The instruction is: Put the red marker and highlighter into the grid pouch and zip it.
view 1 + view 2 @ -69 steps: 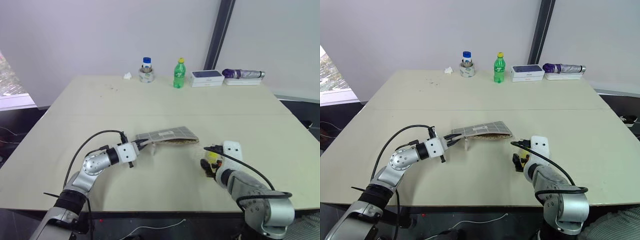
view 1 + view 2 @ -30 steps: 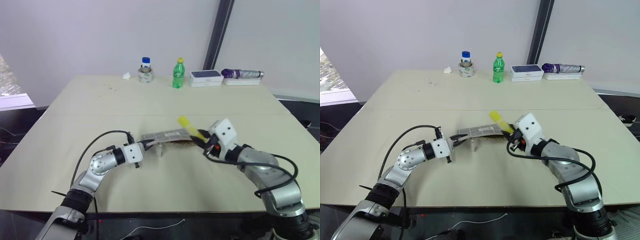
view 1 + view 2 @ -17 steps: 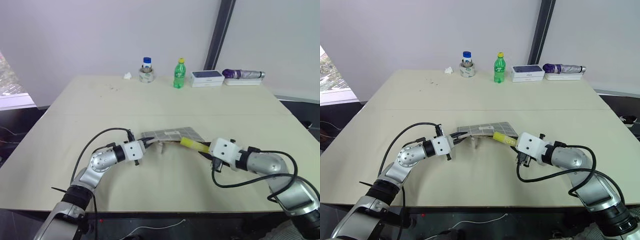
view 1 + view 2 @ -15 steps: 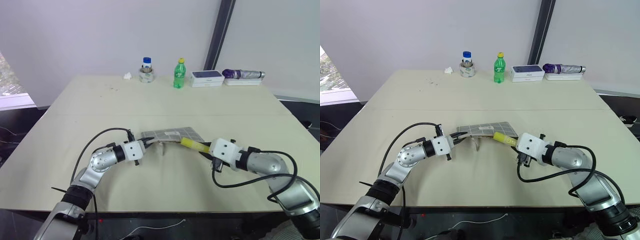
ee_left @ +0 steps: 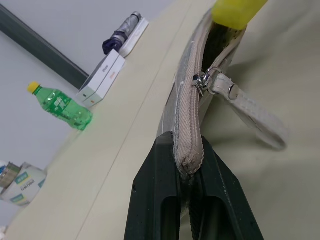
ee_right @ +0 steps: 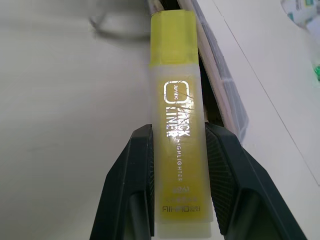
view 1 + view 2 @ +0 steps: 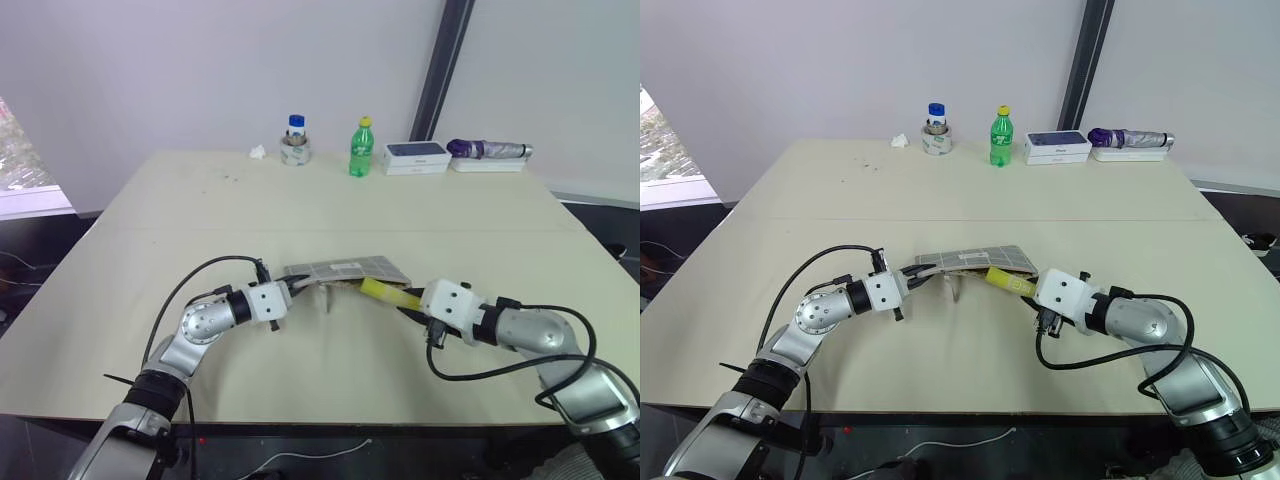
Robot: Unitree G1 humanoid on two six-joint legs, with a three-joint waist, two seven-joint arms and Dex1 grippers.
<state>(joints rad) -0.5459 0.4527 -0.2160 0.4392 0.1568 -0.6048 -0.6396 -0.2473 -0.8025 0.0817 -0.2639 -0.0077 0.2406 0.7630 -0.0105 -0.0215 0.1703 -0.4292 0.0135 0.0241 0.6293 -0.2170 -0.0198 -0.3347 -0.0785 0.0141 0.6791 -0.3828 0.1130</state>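
I have the table (image 7: 200, 200) under both arms, and the grid pouch (image 7: 350, 270) is lifted off it at one end: my left gripper (image 5: 189, 165) is clenched on the pouch's zipper-end corner, the fabric edge pinched flat between the two black fingers (image 5: 155, 200). Past those jaws the zipper line runs away from me, with the zipper pull (image 5: 202, 82) and its pale wrist strap (image 5: 255, 117) hanging just beyond, and the mouth gaping open further along.

My right gripper (image 6: 177, 150) is grasping the highlighter (image 6: 180, 130) by its rear half, the capped yellow end projecting well ahead of the jaws and sitting right at the pouch's open lip. Its tip may already be just inside the mouth, but I cannot tell for sure.

To do this insertion well, I'd keep the left pinch steady and slightly raised so the mouth stays spread, line the highlighter's axis up with the slot rather than across the zipper teeth, push until the barrel is mostly swallowed, and only then release

I see no red marker on the table; it may be inside the pouch
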